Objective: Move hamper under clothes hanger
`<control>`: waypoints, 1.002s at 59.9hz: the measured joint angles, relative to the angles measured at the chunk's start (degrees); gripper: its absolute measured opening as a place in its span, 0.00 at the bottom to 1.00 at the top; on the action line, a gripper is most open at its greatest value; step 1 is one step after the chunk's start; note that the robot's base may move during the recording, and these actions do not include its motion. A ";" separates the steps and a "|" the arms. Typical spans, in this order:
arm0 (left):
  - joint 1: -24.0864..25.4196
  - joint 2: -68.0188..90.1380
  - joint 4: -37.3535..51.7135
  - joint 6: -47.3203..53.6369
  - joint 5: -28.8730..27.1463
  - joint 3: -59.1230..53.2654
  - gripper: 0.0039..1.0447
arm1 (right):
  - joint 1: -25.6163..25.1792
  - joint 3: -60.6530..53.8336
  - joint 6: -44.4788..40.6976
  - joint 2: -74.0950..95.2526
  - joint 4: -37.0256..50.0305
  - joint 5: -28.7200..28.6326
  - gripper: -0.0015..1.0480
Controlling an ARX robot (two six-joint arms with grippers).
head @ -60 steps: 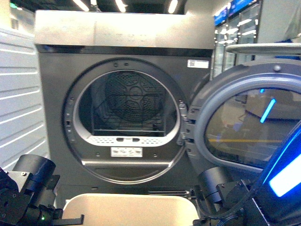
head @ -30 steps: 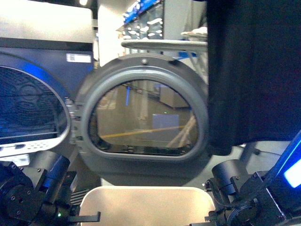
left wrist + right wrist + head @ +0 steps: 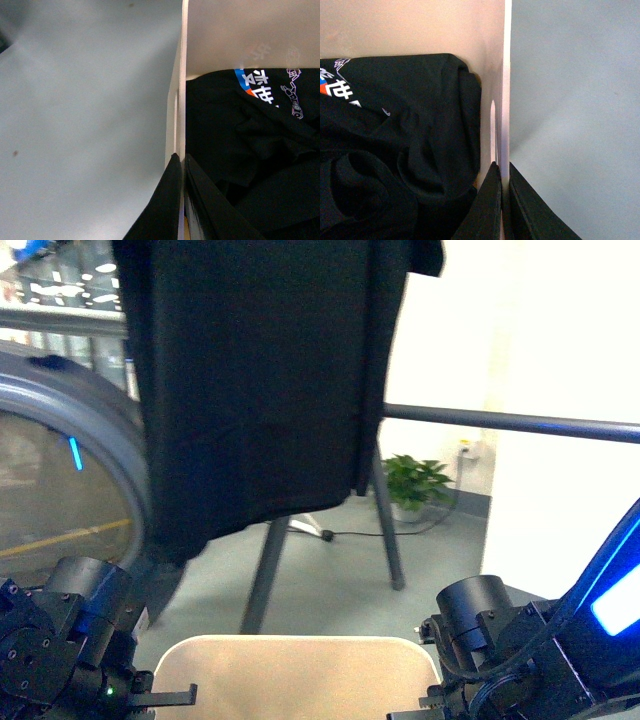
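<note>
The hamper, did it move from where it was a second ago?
Yes. The hamper swung right: a second ago the dryer door stood straight ahead; now that door sits far left, and the clothes hanger stands just beyond it.

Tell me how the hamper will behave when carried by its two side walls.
Probably stiff: the hamper wall looks straight where the left end effector and right end effector pinch it. Likely light, holding soft black clothes. Smooth plastic may slip in such narrow pinches.

The dryer door [image 3: 60, 490] has slid far left; the clothes hanger [image 3: 520, 424] and its black garment [image 3: 250, 380] now appear ahead.
</note>
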 joint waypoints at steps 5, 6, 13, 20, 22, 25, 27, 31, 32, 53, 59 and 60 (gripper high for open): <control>-0.11 0.00 0.00 0.00 0.13 0.00 0.04 | -0.11 -0.02 0.00 0.00 0.00 0.04 0.03; -0.13 0.00 0.00 0.00 0.13 0.00 0.04 | -0.15 -0.02 0.00 0.00 0.00 0.04 0.03; -0.22 0.00 0.00 0.00 0.13 0.00 0.04 | -0.24 -0.02 -0.02 -0.13 0.00 0.15 0.03; -0.33 0.00 0.00 0.00 0.09 -0.04 0.04 | -0.37 -0.02 0.00 -0.13 0.00 0.07 0.03; -0.33 -0.04 0.00 0.00 0.15 0.00 0.04 | -0.37 -0.02 0.00 -0.13 0.00 0.13 0.03; -0.33 -0.04 -0.02 -0.02 0.13 -0.09 0.04 | -0.35 -0.02 -0.04 -0.13 0.00 0.09 0.03; -0.33 -0.04 -0.02 0.00 0.04 -0.09 0.04 | -0.35 -0.02 -0.02 -0.13 0.00 -0.02 0.03; -0.28 -0.15 0.00 0.00 0.09 0.00 0.04 | -0.31 -0.02 0.02 -0.13 0.00 -0.09 0.03; -0.28 -0.15 0.00 0.00 0.09 0.00 0.04 | -0.31 -0.02 0.00 -0.13 0.00 -0.09 0.03; -2.25 -0.13 -0.02 -0.04 1.55 0.00 0.04 | -2.12 -0.13 -0.11 -0.17 0.00 1.46 0.03; -0.96 -0.15 -0.02 -0.02 0.17 0.00 0.04 | -0.98 -0.13 -0.07 -0.17 0.00 0.02 0.03; -0.79 -0.15 -0.02 -0.02 0.02 0.00 0.04 | -0.74 -0.13 -0.04 -0.17 0.00 -0.09 0.03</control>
